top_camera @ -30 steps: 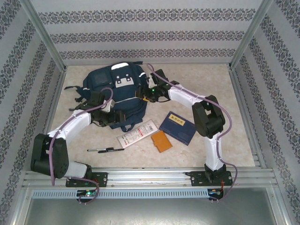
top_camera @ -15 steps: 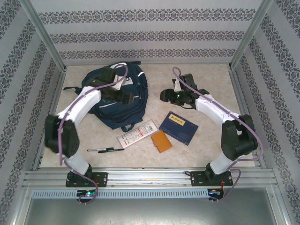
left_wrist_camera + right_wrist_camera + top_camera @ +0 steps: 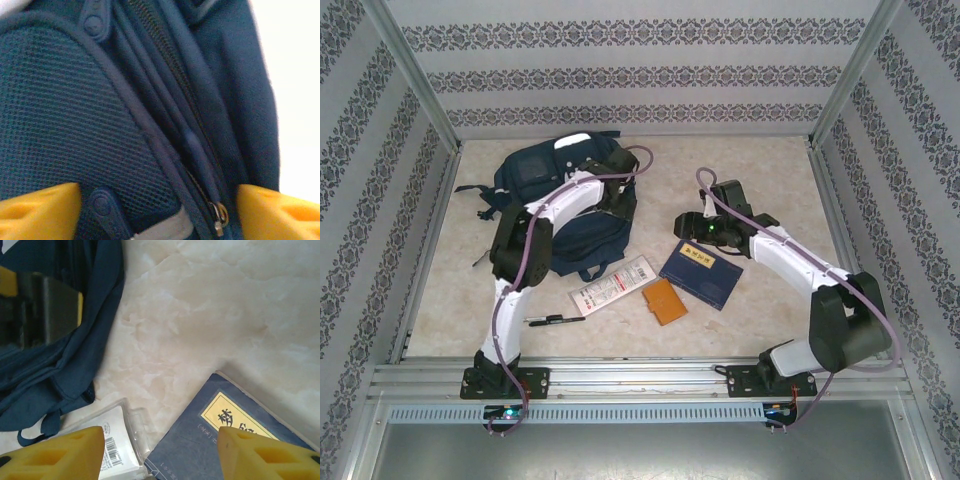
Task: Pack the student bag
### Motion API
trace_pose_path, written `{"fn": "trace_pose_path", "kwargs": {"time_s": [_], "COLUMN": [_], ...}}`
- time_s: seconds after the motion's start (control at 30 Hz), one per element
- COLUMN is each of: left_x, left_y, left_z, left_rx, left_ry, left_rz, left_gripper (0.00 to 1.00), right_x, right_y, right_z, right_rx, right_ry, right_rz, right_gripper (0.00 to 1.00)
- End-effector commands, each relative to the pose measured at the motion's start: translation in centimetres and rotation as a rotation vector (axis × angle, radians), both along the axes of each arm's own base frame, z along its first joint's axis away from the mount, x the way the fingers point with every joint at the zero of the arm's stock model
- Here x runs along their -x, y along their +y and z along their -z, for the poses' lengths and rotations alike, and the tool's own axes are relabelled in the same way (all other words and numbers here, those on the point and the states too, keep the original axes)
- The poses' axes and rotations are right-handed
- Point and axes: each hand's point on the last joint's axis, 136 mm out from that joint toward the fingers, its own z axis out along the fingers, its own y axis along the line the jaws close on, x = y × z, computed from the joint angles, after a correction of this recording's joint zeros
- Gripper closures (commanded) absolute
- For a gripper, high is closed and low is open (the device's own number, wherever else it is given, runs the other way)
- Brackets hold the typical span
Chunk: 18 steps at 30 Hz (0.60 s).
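The student bag (image 3: 545, 185) is a large navy backpack that lies flat at the back left of the table. My left gripper (image 3: 620, 192) hangs low over its right side. In the left wrist view the gripper (image 3: 159, 212) is open, its yellow fingertips (image 3: 42, 210) standing to either side of the bag's mesh panel (image 3: 55, 120) and a zip with a metal pull (image 3: 218, 216). My right gripper (image 3: 682, 224) is open above bare table, between the bag and a navy book (image 3: 700, 272). Between its fingers (image 3: 160, 455) show the book's corner (image 3: 200, 450) and a clear packet (image 3: 117, 440).
A clear packet with a printed label (image 3: 613, 285), an orange flat case (image 3: 665, 300) and a black pen (image 3: 545, 320) lie in front of the bag. Metal frame rails (image 3: 430, 230) and patterned walls close in the table on three sides.
My left arm has swung from the bag's upper left across to its right side, and its jaws have widened. My right gripper has come slightly nearer, towards the navy book.
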Motion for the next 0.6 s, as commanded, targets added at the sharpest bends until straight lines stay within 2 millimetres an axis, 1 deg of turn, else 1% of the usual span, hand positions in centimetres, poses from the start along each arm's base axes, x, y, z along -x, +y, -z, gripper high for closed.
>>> {"fn": "trace_pose_path", "kwargs": {"time_s": [0.0, 0.03, 0.07, 0.1, 0.13, 0.17, 0.23, 0.3, 0.37, 0.47, 0.57], "left_x": [1.0, 1.0, 0.9, 0.9, 0.9, 0.9, 0.9, 1.7, 2.8, 4.2, 5.7], "left_y": [1.4, 1.3, 1.1, 0.7, 0.4, 0.3, 0.0, -1.1, -2.0, -1.8, -1.8], "left_z": [0.7, 0.2, -0.8, -1.9, -3.1, -4.6, -7.8, -11.1, -13.7, -16.4, -18.4], "left_rx": [-0.109, -0.123, -0.133, -0.13, -0.12, -0.113, -0.096, -0.044, 0.001, -0.002, 0.016], "left_ry": [0.087, 0.084, 0.072, 0.055, 0.036, 0.009, -0.046, -0.095, -0.126, -0.17, -0.213], "left_rz": [0.004, 0.023, 0.052, 0.085, 0.117, 0.148, 0.216, 0.336, 0.456, 0.566, 0.642], "left_gripper": [0.57, 0.69, 0.8, 0.9, 0.97, 1.0, 1.0, 1.0, 1.0, 1.0, 1.0], "right_x": [-0.2, -0.1, 0.0, 0.1, 0.1, 0.1, -0.1, -0.1, -0.1, -0.8, -2.0], "right_y": [-0.8, -0.7, -0.7, -0.7, -0.6, -0.6, -0.1, 1.6, 3.2, 4.8, 5.5], "right_z": [-1.0, -1.2, -1.4, -1.7, -1.8, -2.1, -2.4, -3.4, -4.4, -5.2, -5.3], "right_rx": [0.011, 0.007, 0.004, 0.002, 0.001, -0.002, -0.02, -0.075, -0.109, -0.119, -0.107], "right_ry": [-0.049, -0.05, -0.054, -0.058, -0.066, -0.075, -0.089, -0.135, -0.187, -0.266, -0.319], "right_rz": [-0.004, -0.013, -0.022, -0.027, -0.033, -0.039, -0.058, -0.16, -0.263, -0.373, -0.446], "right_gripper": [0.39, 0.39, 0.39, 0.39, 0.39, 0.39, 0.4, 0.4, 0.4, 0.39, 0.39]}}
